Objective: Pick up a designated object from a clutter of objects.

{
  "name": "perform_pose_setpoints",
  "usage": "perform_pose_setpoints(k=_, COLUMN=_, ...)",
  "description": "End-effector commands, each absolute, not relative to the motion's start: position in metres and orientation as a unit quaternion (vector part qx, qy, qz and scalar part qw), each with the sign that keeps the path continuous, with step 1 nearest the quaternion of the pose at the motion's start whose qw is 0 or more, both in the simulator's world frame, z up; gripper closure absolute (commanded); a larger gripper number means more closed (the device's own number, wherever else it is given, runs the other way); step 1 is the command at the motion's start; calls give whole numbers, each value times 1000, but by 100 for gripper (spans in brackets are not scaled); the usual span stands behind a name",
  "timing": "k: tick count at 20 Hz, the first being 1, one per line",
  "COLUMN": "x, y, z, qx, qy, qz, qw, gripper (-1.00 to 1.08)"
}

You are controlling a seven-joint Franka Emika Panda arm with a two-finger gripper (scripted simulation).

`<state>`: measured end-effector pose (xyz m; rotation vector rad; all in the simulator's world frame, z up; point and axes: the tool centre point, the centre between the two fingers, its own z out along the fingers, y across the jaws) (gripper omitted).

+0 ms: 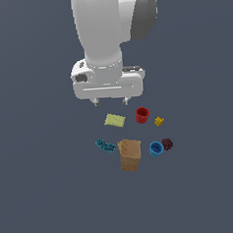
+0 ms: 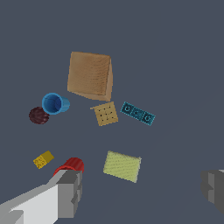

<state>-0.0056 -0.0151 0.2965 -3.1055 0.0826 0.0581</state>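
Observation:
The designated object, a small flat teal piece point(image 1: 106, 146) point(image 2: 138, 113) with dark speckles, lies on the grey floor just to the exterior view's left of the tan box point(image 1: 130, 155) point(image 2: 89, 75). It lies close to other items of the clutter. My gripper point(image 1: 109, 102) point(image 2: 142, 190) hangs above the floor, beyond the yellow-green pad point(image 1: 115, 120) point(image 2: 122, 166) and well away from the teal piece. It is open, its fingers point(image 2: 70, 192) spread wide with nothing between them.
A red cup point(image 1: 142, 115) point(image 2: 71, 166), a yellow block point(image 1: 159, 121) point(image 2: 43, 159), a blue cup point(image 1: 155, 148) point(image 2: 54, 103) and a maroon lump point(image 1: 167, 144) point(image 2: 39, 115) sit on the exterior view's right. A small tan square point(image 2: 106, 113) lies between box and teal piece.

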Motion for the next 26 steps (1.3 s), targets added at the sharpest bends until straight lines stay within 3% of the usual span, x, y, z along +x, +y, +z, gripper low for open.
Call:
perform_pose_setpoints(k=1, x=-6, y=-15, z=296, qx=-999, qy=27, qz=19, qw=17, gripper=-92)
perform_pose_setpoints(k=10, x=-2, y=16, z=311, qx=-999, qy=10, qz=12, qw=28, gripper=-92)
perform_pose_setpoints(k=26, x=7, y=4, z=284, qx=-999, qy=-48, qz=10, qw=19, gripper=-92)
